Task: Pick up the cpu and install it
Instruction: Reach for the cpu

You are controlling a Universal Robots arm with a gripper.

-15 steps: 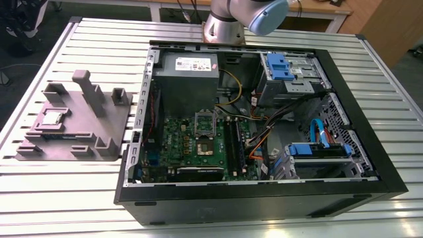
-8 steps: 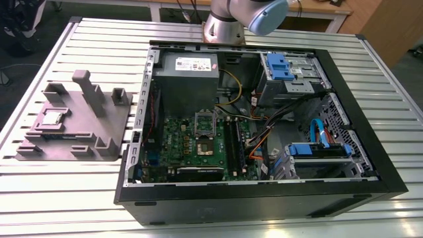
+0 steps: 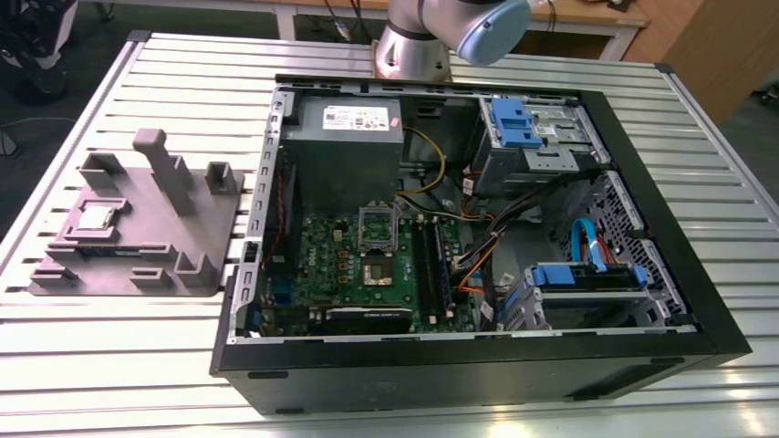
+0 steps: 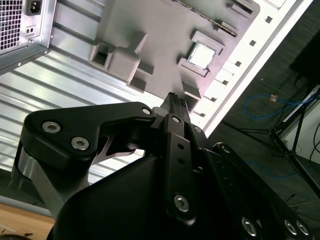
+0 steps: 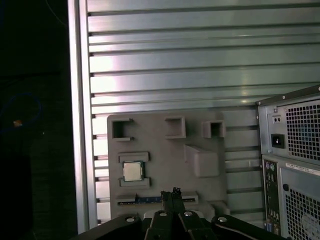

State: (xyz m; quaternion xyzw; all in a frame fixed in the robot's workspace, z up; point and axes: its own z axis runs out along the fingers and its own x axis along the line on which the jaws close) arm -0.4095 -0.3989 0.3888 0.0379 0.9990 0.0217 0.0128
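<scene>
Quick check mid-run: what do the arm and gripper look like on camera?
The arm is a silver-gray tube with a pale blue joint cap. The gripper is matte black, built of linked plates with silver bolts, narrowing to slim tips.

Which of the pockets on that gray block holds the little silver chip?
The shallow square pocket between two low bars: the cpu lies flat in it. The deeper notches hold nothing visible.

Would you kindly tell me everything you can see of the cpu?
The cpu is a small flat square chip with a silver-gray metal top and a pale rim. It lies flat in a recess of the gray holder on the slatted table. The gripper hangs apart from it.
</scene>
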